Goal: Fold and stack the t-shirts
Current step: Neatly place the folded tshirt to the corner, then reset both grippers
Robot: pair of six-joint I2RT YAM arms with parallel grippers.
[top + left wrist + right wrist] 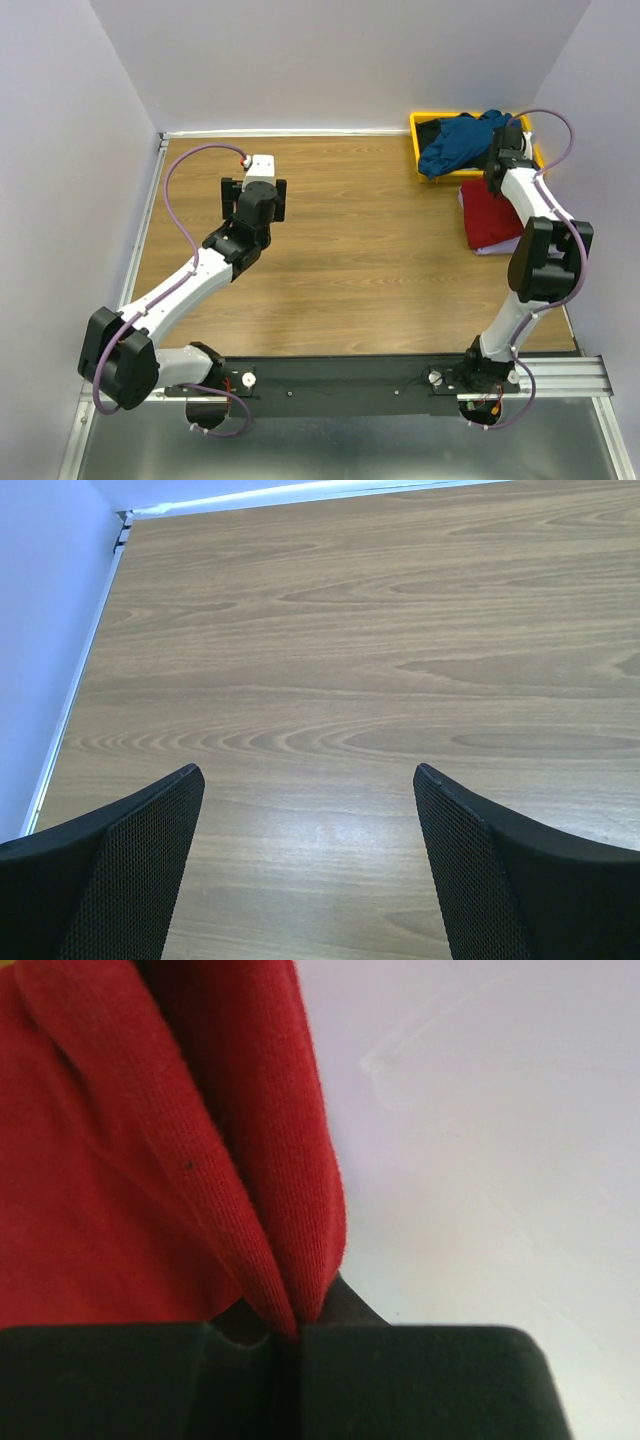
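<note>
A dark red t-shirt (490,215) lies folded at the table's right edge, on a lavender shirt whose edge (484,250) shows below it. A teal blue shirt (458,143) lies crumpled in the yellow tray over a black one (429,130). No pale pink shirt shows. My right gripper (497,168) is at the far end of the red shirt; in the right wrist view it (297,1335) is shut on a fold of the red cloth (250,1160). My left gripper (262,162) hangs over bare wood at the left, open and empty (307,775).
The yellow plastic tray (418,125) stands in the far right corner against the wall. White walls close the table at the back and both sides. A metal rail (143,230) runs along the left edge. Bare wood (360,240) spans the middle.
</note>
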